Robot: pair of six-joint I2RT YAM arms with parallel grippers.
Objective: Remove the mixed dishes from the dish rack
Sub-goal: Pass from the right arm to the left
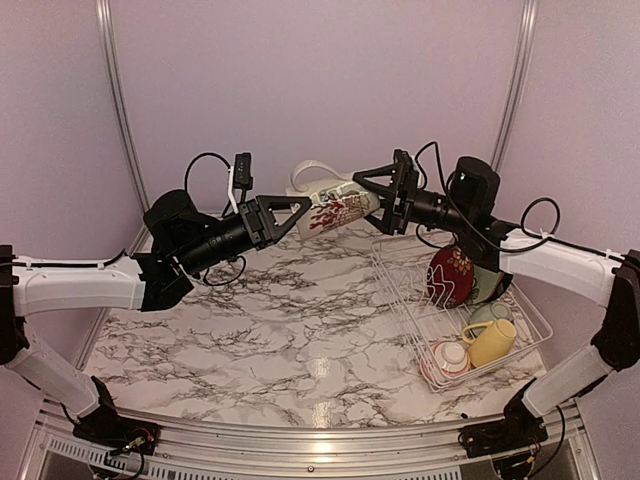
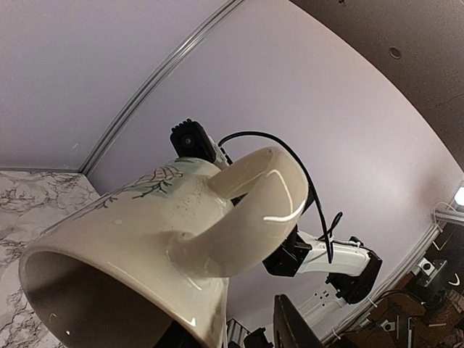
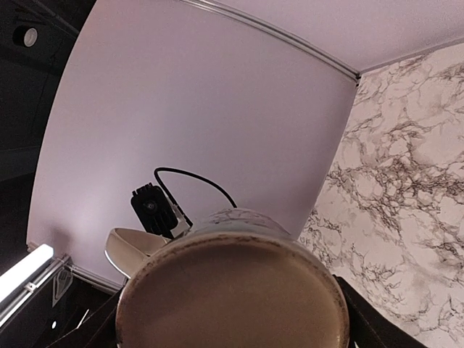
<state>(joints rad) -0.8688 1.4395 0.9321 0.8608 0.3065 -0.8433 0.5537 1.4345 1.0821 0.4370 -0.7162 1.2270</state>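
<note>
The cream printed mug (image 1: 338, 208) hangs in mid-air over the bench (image 1: 250, 320), left of the dish rack (image 1: 397, 305). It looks like a handover. The right pincer (image 1: 383, 197) clasps its base. The left pincer (image 1: 303, 212) meets its rim, grip unclear. Next, one side likely must let go.

Soft, even light falls from above, and shadows are faint. A pale glare streak lies on the counter (image 1: 320, 412) near its front edge. A bright glint marks the handle of the cream printed mug (image 2: 130, 225). Both wrist views bend the straight wall rail (image 2: 145, 93) and darken toward the corners.
</note>
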